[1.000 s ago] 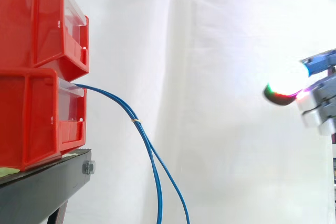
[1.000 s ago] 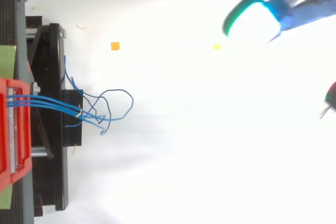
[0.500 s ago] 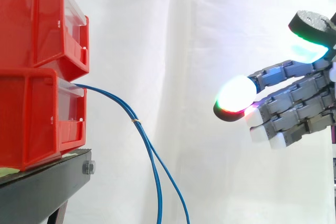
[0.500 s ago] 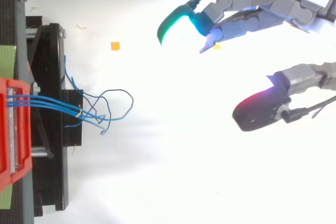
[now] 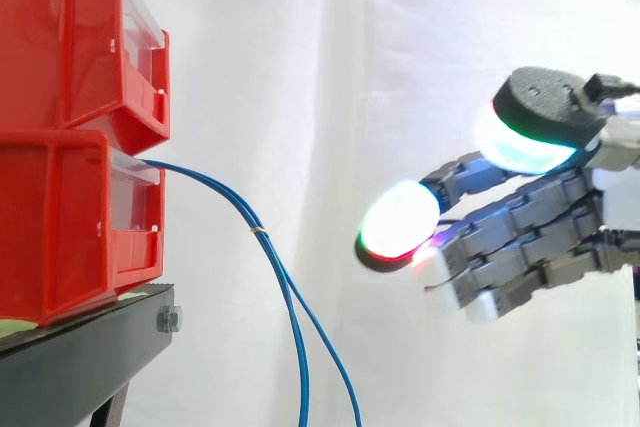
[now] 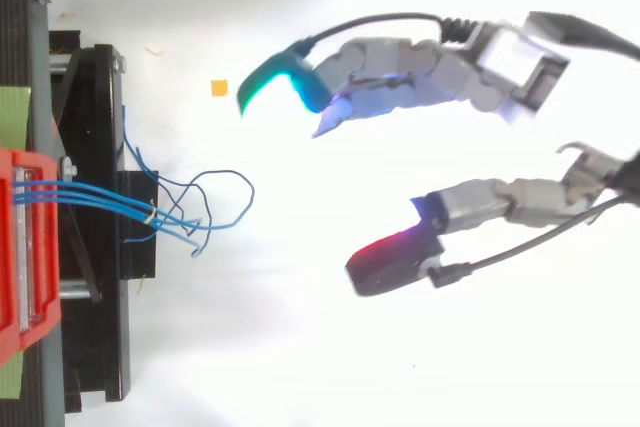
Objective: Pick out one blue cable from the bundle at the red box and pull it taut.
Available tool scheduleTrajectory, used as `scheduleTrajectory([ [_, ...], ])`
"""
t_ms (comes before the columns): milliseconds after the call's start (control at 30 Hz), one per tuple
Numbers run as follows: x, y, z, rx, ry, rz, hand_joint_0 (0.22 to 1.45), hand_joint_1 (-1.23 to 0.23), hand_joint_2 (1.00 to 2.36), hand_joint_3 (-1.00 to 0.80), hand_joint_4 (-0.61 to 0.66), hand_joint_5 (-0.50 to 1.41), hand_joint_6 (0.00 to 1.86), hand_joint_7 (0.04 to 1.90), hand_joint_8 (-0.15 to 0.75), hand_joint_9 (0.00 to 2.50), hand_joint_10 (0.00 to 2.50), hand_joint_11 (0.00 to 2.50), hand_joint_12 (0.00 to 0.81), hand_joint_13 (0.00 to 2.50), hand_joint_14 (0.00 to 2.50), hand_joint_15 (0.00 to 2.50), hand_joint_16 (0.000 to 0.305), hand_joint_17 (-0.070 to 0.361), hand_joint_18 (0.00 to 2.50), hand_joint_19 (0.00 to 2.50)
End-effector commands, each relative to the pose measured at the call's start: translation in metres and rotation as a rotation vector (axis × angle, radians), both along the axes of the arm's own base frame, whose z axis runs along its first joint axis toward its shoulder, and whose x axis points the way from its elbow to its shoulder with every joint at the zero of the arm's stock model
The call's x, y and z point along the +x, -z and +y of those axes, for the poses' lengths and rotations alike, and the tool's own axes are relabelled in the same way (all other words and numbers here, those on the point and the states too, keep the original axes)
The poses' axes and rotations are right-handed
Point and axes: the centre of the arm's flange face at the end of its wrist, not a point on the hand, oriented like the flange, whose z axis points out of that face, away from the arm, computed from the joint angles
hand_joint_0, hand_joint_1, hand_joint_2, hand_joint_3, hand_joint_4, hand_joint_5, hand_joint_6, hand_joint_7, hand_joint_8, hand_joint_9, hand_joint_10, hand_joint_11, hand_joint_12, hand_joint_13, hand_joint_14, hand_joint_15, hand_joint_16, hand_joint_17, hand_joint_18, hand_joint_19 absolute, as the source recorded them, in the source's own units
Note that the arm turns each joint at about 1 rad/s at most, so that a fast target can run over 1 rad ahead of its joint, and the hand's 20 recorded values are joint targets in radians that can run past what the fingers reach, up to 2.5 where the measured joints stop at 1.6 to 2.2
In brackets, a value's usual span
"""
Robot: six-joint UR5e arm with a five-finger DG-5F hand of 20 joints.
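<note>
Reaching in from the far side, the grey, jointed robot hand [image 5: 520,247] hangs in open air, well apart from the thin blue cables [image 6: 90,197]. Its fingers are stretched loosely forward and the thumb is set wide of them, so it is released and holds nothing. One glowing fingertip [image 5: 400,219] leads the way toward the boxes.

I'd call this the approach: no strand is touched yet. The cables come out of the front of the lower red plastic box [image 5: 60,227], which sits under a second red box [image 5: 60,37] on the black metal stand [image 5: 80,357], all before the white curtain [image 5: 400,47].

From the side, the bundle leaves the box pointing toward the hand, bends over and then hangs almost straight down. A small pale tie [image 5: 259,232] binds the strands near the bend. From above, the strands run side by side away from the box as far as the tie, then splay into slack loops and loose ends.

Next, to my eye, the hand must close the gap and line thumb and fingers across one strand beyond the tie. It must pinch that strand alone, then draw it away from the box along its own line.
</note>
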Motion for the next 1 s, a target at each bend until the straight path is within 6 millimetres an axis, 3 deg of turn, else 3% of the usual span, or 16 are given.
scheduleTrajectory([
  [0, 0.016, 0.017, 0.005, 0.015, -0.006, 0.002, 0.55, -0.63, 1.0, -0.5, 0.19, -0.2, 0.5, 0.71, 0.24, 0.69, 0.01, 0.36, 0.338, 0.64, 0.01, 0.32, 0.048, 0.108, 0.47, 0.52],
  [733, 0.022, 0.013, 0.003, -0.029, 0.025, -0.033, 0.55, -0.63, 1.0, -0.5, 0.2, -0.19, 0.5, 0.71, 0.242, 0.7, 0.01, 0.35, 0.343, 0.63, 0.01, 0.31, 0.048, 0.108, 0.47, 0.51],
  [800, 0.023, 0.02, 0.003, -0.031, 0.025, -0.024, 0.55, -0.63, 1.0, -0.5, 0.21, -0.19, 0.5, 0.71, 0.242, 0.71, 0.01, 0.35, 0.344, 0.63, 0.01, 0.32, 0.048, 0.107, 0.47, 0.51],
  [900, 0.033, 0.05, 0.003, -0.016, 0.023, -0.005, 0.55, -0.63, 1.0, -0.5, 0.21, -0.19, 0.5, 0.71, 0.241, 0.71, 0.01, 0.36, 0.344, 0.64, 0.01, 0.32, 0.048, 0.107, 0.47, 0.51],
  [967, 0.041, 0.056, 0.005, 0.012, 0.017, -0.015, 0.55, -0.63, 1.0, -0.5, 0.21, -0.19, 0.5, 0.71, 0.245, 0.72, 0.01, 0.36, 0.344, 0.64, 0.01, 0.32, 0.047, 0.107, 0.47, 0.51],
])
